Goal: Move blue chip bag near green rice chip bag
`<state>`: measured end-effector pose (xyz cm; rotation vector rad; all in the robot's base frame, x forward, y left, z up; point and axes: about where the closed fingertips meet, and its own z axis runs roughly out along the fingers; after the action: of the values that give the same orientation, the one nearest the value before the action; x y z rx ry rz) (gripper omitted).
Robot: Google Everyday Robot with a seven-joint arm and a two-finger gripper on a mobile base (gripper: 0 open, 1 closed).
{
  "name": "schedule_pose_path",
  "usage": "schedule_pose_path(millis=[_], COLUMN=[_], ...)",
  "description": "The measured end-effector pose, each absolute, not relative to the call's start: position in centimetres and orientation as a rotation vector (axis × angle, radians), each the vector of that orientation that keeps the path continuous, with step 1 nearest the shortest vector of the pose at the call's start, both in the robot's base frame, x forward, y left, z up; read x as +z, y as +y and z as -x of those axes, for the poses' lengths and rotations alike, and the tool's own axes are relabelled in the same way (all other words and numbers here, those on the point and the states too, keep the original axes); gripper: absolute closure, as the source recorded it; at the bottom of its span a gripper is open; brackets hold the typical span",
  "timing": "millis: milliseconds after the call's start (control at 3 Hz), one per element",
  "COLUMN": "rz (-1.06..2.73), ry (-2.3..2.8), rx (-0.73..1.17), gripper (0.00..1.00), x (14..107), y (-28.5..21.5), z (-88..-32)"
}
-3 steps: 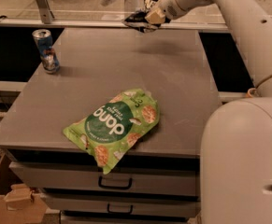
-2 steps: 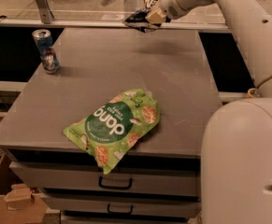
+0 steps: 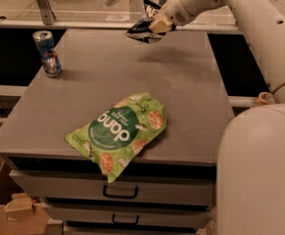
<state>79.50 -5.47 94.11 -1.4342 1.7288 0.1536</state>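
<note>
The hand [image 3: 158, 23] hangs over the far edge of the tabletop [image 3: 186, 92], at about 12 o'clock from its middle. It is clenched on the blue chip bag [image 3: 140, 29]. The crumpled dark bag juts out from the hand toward 9 o'clock and seems to be off the surface, though where bag and hand meet is hard to make out. A soft shadow lies on the tabletop just below them. The white arm [image 3: 252, 21] runs from the hand toward 3 o'clock and down the right side of the view.

The green rice chip bag [image 3: 118, 129] lies flat at 6 o'clock on the tabletop, well apart from the blue chip bag. It is turned at a slant, with its lettering upside down, and its lower corner hangs over the near edge above a drawer [image 3: 117, 190].

A blue-and-silver drink can [image 3: 48, 53] stands upright at about 10 o'clock, near the left edge, well apart from both bags. A cardboard box [image 3: 5, 214] sits on the floor at lower left.
</note>
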Motion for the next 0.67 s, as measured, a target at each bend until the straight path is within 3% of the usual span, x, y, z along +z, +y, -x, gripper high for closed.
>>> schedule_pose_path(millis=[667], rz=[1.491], ry=[1.807], rx=[0.235], gripper=[1.00], x=[93.3], y=[-6.3], z=[-71.7])
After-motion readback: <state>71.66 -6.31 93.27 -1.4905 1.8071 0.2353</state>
